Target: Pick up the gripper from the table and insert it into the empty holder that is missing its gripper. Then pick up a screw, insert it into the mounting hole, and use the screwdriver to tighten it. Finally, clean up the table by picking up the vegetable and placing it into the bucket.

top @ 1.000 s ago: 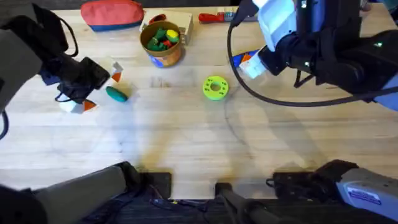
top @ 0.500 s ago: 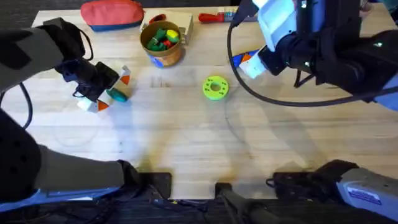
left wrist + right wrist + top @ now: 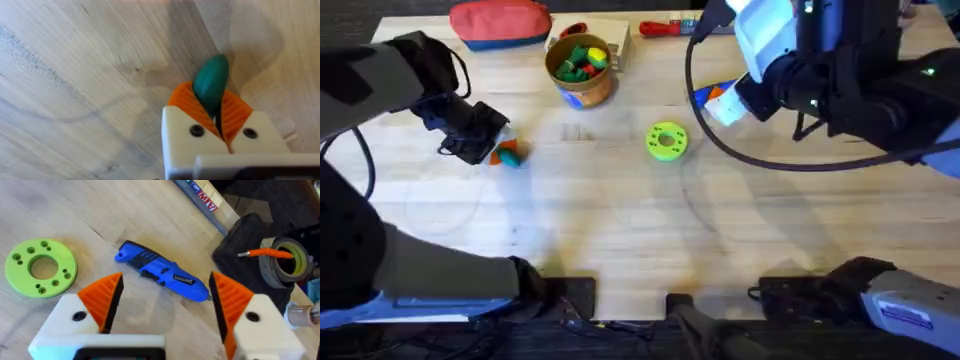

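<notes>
At the far left of the table the vegetable (image 3: pixel 211 83) is pinched by its end between the left gripper (image 3: pixel 218 116) pads – a hold from which it could slip before the bucket (image 3: pixel 580 68), further right, is reached – while the right gripper (image 3: pixel 165 305) is held apart above the screwdriver (image 3: pixel 162 277).

Bright, even indoor light falls from above onto a pale wooden table (image 3: pixel 650 220), with no harsh glare. Shadows are soft and faint: broad grey smudges lie on the wood in the overhead view. Both arms rise close under the overhead camera and show dark and blurred. In the left wrist view, a soft shadow spreads on the wood beside the vegetable (image 3: pixel 211 82). In the right wrist view, the screwdriver (image 3: pixel 162 277) is fairly sharp, while the near orange fingers (image 3: pixel 102 300) are slightly soft.
</notes>
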`<state>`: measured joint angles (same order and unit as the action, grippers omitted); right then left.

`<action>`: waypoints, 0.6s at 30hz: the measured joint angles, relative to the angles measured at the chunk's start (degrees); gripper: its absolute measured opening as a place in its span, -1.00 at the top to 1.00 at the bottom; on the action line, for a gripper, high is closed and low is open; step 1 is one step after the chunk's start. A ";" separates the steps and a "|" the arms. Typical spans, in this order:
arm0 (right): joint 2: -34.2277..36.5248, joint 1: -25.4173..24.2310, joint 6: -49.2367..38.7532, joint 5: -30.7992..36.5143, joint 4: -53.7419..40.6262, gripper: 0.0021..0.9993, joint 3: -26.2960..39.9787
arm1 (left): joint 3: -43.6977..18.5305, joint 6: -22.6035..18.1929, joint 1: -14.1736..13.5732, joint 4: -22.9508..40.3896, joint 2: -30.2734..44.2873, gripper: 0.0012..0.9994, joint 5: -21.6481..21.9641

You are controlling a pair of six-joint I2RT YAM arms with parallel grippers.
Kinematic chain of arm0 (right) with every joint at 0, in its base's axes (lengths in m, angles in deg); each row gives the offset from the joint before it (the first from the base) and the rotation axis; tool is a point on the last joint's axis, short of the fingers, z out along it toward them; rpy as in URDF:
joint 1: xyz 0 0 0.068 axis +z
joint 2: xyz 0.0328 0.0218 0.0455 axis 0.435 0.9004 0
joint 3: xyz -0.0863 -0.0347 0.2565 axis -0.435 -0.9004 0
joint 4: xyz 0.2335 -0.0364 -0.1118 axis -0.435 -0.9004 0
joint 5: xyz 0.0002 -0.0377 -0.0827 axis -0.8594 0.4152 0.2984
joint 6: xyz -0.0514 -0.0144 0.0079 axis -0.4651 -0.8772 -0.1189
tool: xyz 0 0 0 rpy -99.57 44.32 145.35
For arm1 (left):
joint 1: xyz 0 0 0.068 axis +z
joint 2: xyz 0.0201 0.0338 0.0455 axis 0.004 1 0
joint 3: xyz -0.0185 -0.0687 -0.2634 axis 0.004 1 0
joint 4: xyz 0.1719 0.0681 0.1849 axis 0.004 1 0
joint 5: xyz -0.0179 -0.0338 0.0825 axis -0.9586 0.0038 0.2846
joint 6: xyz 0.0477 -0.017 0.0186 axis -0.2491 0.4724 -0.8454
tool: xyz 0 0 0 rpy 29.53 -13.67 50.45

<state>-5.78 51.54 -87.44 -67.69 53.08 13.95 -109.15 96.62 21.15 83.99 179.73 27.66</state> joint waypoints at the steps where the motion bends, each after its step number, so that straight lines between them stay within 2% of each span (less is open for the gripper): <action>1: 0.00 0.00 0.00 0.00 0.00 -0.98 0.00 | -0.03 0.06 0.00 0.03 0.00 0.96 -0.05; 5: 0.00 0.00 0.00 0.02 0.03 -0.99 0.00 | -0.21 0.07 0.02 0.59 0.02 0.95 -0.62; 11: 0.00 0.00 0.00 0.02 0.04 -0.98 0.00 | -4.57 0.07 -0.83 8.33 0.44 0.95 -4.96; 14: 0.00 0.00 0.00 0.02 0.04 -0.98 0.00 | -9.22 0.07 -2.37 9.47 0.42 0.95 -7.44; 18: 0.00 0.00 0.00 0.00 0.04 -0.98 0.00 | -15.17 0.07 -6.21 8.05 0.31 0.95 -10.70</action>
<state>-5.78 51.54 -87.44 -67.68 53.13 13.95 -124.32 96.68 14.95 92.04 180.04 16.96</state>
